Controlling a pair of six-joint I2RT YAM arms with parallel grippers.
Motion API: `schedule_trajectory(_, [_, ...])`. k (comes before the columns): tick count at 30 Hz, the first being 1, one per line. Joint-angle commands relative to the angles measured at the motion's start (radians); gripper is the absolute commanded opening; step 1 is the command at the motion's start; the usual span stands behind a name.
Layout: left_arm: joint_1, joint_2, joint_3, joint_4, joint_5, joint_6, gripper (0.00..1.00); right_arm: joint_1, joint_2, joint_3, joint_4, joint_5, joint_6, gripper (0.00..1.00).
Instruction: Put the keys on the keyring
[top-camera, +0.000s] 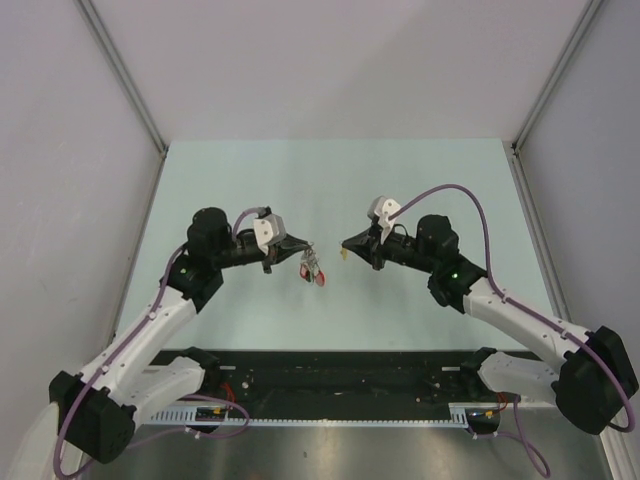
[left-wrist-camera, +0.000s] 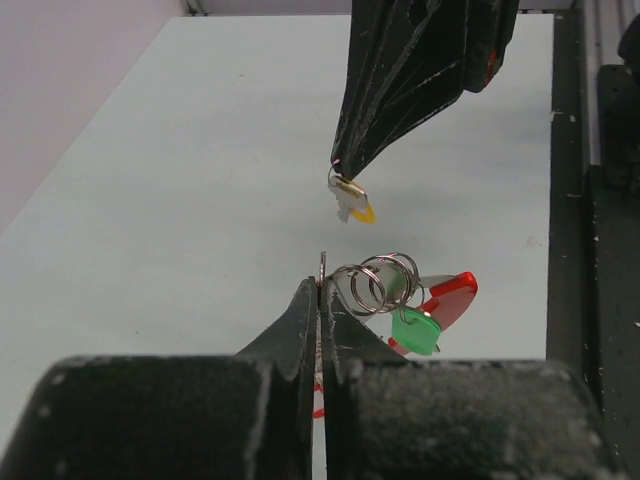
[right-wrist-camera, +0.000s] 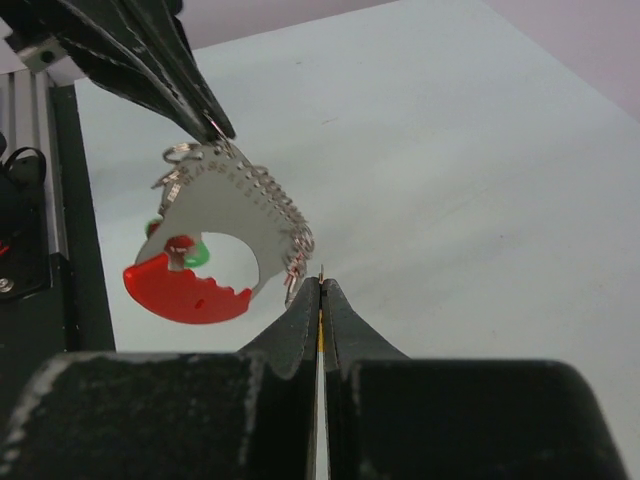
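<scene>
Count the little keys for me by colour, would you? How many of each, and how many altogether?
Yellow-orange key: 1, dangling from the right gripper
Green key: 1
Red key: 1
Total: 3 keys

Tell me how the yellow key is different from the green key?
The small yellow plastic-headed key hangs alone from the tip of the right end effector; the small green plastic-headed key hangs beside a red plastic-headed key among silver wire rings on the grey fan-shaped keyring, gripped by the left end effector. The yellow key is apart from that keyring; the green key is on it. Both are tiny and dangling.
</scene>
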Motion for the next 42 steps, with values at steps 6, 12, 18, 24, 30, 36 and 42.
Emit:
schedule_trajectory(6, [-0.032,0.088,0.018,-0.005,0.186,0.13,0.0,0.101,0.0,-0.014,0.05,-0.043,-0.057,0.0])
schedule_trajectory(12, [-0.043,0.142,0.036,-0.017,0.327,0.131,0.0,0.13,-0.019,-0.039,0.06,-0.054,-0.14,0.0])
schedule_trajectory(18, [-0.043,0.18,0.045,-0.017,0.388,0.125,0.0,0.136,-0.057,-0.042,-0.017,-0.066,-0.201,0.0])
schedule_trajectory(24, [-0.043,0.213,0.053,-0.016,0.419,0.119,0.0,0.155,-0.088,-0.049,-0.074,-0.063,-0.229,0.0])
schedule_trajectory(30, [-0.045,0.208,0.045,0.016,0.408,0.093,0.01,0.159,-0.102,-0.048,-0.083,-0.06,-0.227,0.0])
schedule_trajectory(36, [-0.045,0.191,0.011,0.136,0.408,0.013,0.0,0.162,-0.083,-0.048,-0.083,-0.043,-0.229,0.0])
schedule_trajectory(42, [-0.045,0.193,-0.012,0.196,0.422,-0.041,0.0,0.164,-0.1,-0.06,-0.077,0.015,-0.229,0.0])
